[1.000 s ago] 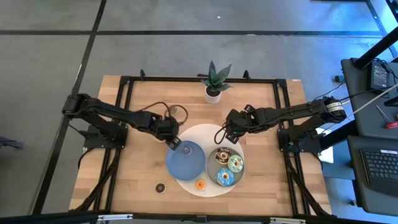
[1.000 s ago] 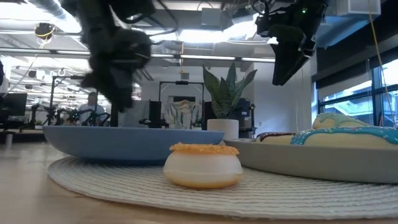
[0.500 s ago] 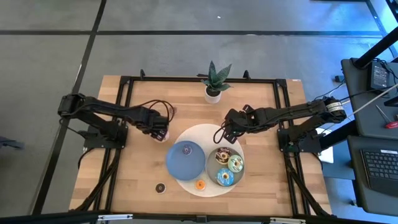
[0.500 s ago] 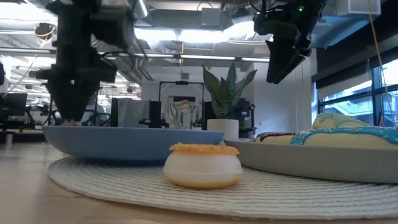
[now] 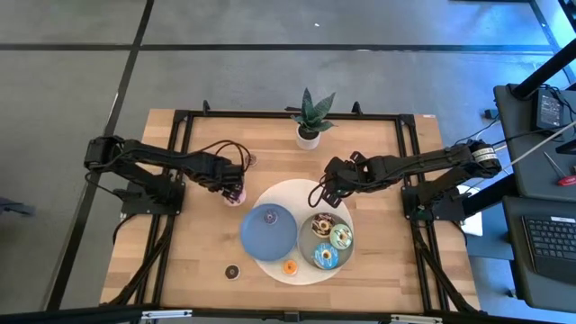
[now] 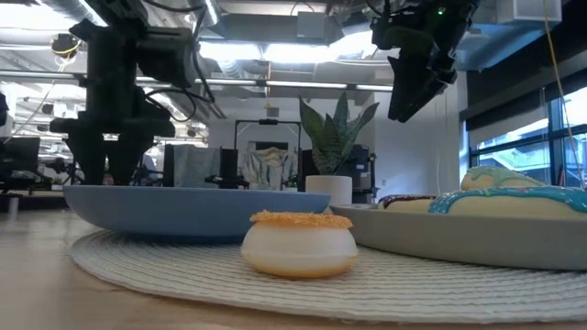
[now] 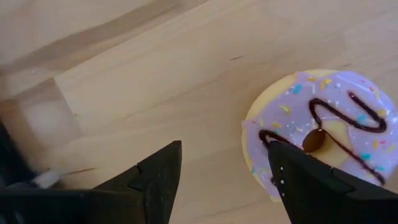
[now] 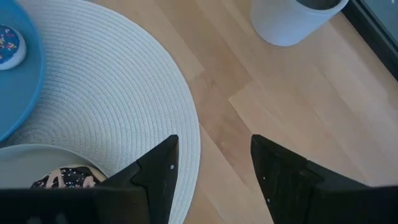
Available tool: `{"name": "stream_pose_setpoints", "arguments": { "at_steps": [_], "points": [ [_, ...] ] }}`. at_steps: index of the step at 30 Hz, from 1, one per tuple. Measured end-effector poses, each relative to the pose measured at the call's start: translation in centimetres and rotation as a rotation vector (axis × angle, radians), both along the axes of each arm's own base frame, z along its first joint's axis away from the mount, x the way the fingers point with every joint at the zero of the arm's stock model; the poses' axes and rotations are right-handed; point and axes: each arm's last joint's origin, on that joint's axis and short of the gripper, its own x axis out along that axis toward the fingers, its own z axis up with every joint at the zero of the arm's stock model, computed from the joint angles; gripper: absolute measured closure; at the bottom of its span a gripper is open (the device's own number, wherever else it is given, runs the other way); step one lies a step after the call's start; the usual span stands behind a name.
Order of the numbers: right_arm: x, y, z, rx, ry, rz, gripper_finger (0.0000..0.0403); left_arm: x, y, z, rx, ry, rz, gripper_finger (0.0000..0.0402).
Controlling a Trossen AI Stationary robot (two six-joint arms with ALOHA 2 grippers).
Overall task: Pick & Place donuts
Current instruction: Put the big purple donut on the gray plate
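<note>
Here we found the left gripper (image 7: 221,180) with jaws released above the pink donut (image 7: 323,127), which lay on the bare bench left of the mat (toward the back edge). We judged one finger (image 7: 311,186) might nudge it aside.

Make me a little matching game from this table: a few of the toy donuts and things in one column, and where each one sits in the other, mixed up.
Things:
1. pink donut
2. orange mini donut
3. brown mini donut
4. potted plant

Places:
A. on the woven mat's front edge, beside the blue plate
B. at the back of the table, beyond the mat
C. on bare wood, right by the left tool
D. alone on bare wood, left of the mat, near the front

Pairs: 1-C, 2-A, 3-D, 4-B
</note>
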Motion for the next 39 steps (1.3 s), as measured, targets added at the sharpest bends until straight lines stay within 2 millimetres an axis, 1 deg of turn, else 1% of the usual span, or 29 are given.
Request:
{"name": "stream_pose_setpoints", "arguments": {
  "at_steps": [9, 16, 20, 24, 34, 39],
  "points": [
    [0.0, 0.0, 0.0, -0.001, 0.002, 0.002, 0.0201, 1.9, 0.0, 0.3, -0.03, -0.198, -0.044, 0.0167],
    [0.0, 0.0, 0.0, -0.001, 0.002, 0.001, 0.0201, 1.4, 0.0, -0.1, -0.017, -0.141, -0.04, 0.0168],
    [0.0, 0.0, 0.0, -0.001, 0.001, 0.001, 0.0201, 1.1, -0.1, -1.1, -0.043, -0.17, -0.025, 0.0168],
    [0.0, 0.0, 0.0, 0.0, 0.001, 0.0, 0.0201, 0.6, -0.3, -2.1, -0.048, -0.148, -0.003, 0.0168],
    [0.1, 0.0, 0.0, 0.001, -0.008, -0.002, 0.0201, 0.5, -0.3, -2.2, -0.04, -0.144, -0.024, 0.0168],
    [0.6, 0.1, 0.2, 0.007, -0.066, -0.001, 0.0201, 0.7, -0.3, -2.1, -0.03, -0.165, -0.056, 0.0174]
  ]
}}
